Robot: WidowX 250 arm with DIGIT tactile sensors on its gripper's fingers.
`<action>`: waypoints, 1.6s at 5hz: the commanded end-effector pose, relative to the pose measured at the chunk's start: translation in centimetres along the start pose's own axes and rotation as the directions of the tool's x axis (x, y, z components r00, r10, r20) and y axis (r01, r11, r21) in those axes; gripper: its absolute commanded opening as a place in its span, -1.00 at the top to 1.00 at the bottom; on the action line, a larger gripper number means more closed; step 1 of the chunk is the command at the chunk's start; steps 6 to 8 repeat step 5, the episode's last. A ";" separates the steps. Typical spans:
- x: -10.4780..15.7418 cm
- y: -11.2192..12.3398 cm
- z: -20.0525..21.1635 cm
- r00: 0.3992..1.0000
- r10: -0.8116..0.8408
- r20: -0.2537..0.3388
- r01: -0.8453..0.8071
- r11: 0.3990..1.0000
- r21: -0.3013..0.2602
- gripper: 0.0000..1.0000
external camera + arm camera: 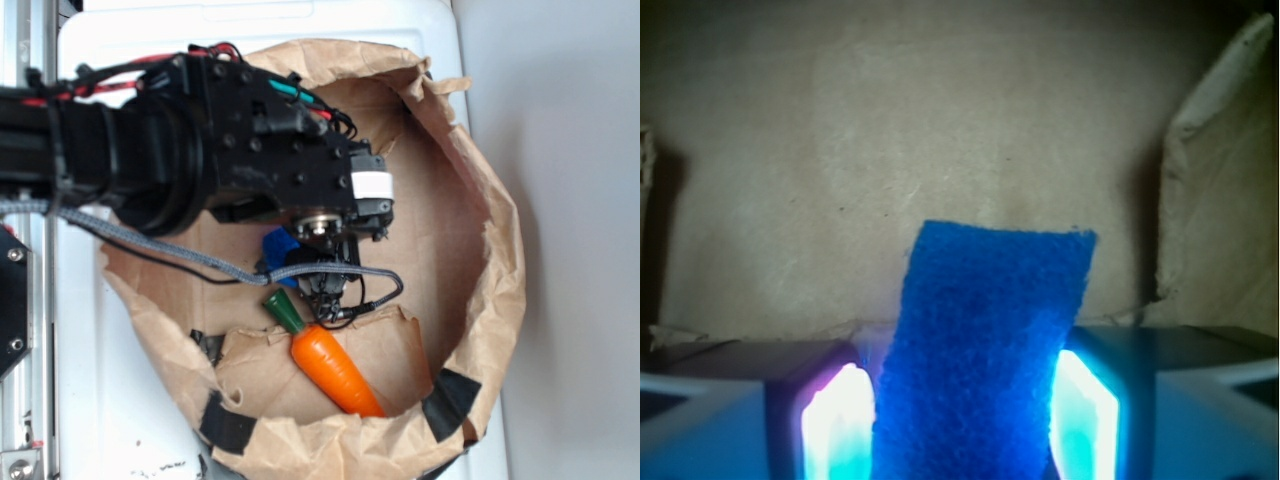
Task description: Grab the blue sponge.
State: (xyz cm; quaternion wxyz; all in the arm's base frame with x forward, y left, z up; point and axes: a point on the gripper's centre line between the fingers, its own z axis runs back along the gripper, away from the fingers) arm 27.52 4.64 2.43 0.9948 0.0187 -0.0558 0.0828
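We see the arm (150, 150) reaching from the left into a brown paper bag (490, 230) whose rim is rolled down into a wide ring, patched with black tape (450, 400) at the near edge. The bag sits on a white surface (110, 400).

The gripper (965, 410) points down into the bag. In the wrist view the sponge (985, 340) stands between the two fingers (835, 420), its dark blue scrub face toward the camera and its top edge slightly tilted. Both glowing finger pads press against its sides, so the jaws are clamped on the sponge. Behind it is the plain brown paper of the bag floor. Whether the sponge's lower end touches the bag floor is hidden.

In the exterior view only a small blue corner of the sponge (278, 245) shows, under the black wrist housing and beside a grey braided cable (150, 245) that loops across the bag. Just below it lies a toy carrot (335, 365), orange with a green top, angled toward the lower right, its green end near the gripper (325, 285) and the sponge.

A small white label (372, 184) sits on the gripper housing; we cannot make out any writing on it. No other brand or text is legible.
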 end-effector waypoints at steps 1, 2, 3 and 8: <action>0.9 -1.3 7.6 0.999 0.010 0.033 -0.006 0.994 -0.113 1.00; 0.8 -1.7 9.9 0.999 0.025 0.026 -0.021 0.991 -0.135 1.00; 0.1 -1.3 11.8 0.999 0.015 0.036 -0.009 0.987 -0.163 1.00; -0.3 -1.0 13.1 0.993 -0.038 0.111 0.048 0.995 -0.082 1.00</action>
